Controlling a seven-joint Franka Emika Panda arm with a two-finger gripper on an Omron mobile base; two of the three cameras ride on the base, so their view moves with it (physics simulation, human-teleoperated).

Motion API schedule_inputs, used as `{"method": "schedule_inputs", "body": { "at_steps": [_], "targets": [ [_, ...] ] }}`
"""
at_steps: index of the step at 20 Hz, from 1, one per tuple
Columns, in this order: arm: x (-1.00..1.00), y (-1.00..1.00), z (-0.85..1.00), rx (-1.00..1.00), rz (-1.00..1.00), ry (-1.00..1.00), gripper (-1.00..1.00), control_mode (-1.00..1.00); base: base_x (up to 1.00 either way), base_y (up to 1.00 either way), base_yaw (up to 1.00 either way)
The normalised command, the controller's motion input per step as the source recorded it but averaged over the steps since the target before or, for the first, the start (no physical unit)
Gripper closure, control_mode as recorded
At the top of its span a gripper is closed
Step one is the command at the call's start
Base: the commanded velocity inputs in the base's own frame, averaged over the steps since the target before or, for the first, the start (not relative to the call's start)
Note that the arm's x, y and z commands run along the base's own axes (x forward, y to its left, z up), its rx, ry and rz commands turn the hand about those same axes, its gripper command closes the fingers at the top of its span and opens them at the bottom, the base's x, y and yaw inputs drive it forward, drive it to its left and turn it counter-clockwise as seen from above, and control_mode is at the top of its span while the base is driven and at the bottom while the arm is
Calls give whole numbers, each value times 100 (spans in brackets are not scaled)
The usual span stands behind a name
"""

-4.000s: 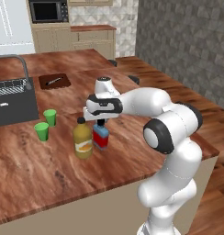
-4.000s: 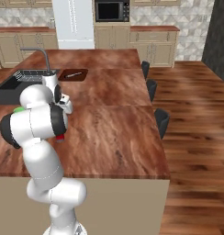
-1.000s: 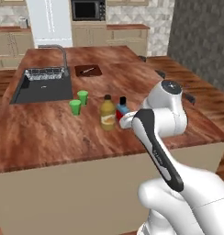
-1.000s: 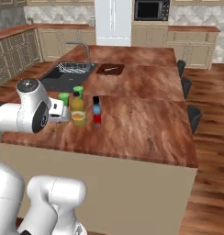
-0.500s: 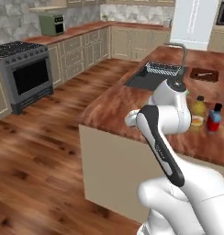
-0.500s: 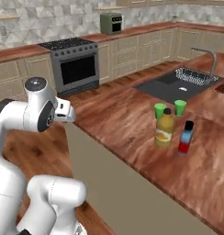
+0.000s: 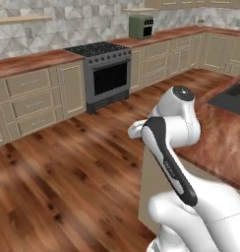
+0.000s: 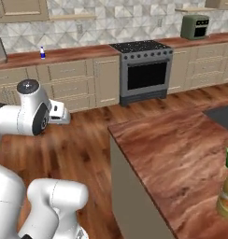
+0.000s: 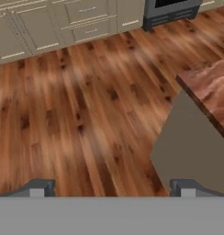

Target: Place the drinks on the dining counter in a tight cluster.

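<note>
While the two-finger gripper [image 9: 109, 187] hangs empty, jaws wide, over wood floor [image 9: 77, 114], we should target the tiny white blue-capped bottle [image 8: 42, 52] on the tan-cabinet wall counter [image 8: 64, 53].

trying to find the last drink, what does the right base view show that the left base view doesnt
Right base view alone: the lower part of the amber bottle on the dining counter at the right edge.

Both: a tiny white bottle with a blue cap standing on the wall counter left of the stove, the corner of the dark sink set into the island top, the grey stove, the green toaster, the tan cabinets, the wood floor and the white arm.
</note>
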Motion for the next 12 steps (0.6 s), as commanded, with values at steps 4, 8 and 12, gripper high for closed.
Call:
{"method": "schedule_inputs", "body": {
  "at_steps": [4, 8, 12],
  "targets": [
    [0, 0, 0, 0, 0, 0, -100, 100, 100, 35, 10],
    [0, 0, 0, 0, 0, 0, -100, 100, 100, 43, 6],
    [0, 0, 0, 0, 0, 0, -100, 100, 100, 21, 11]
  ]
}}
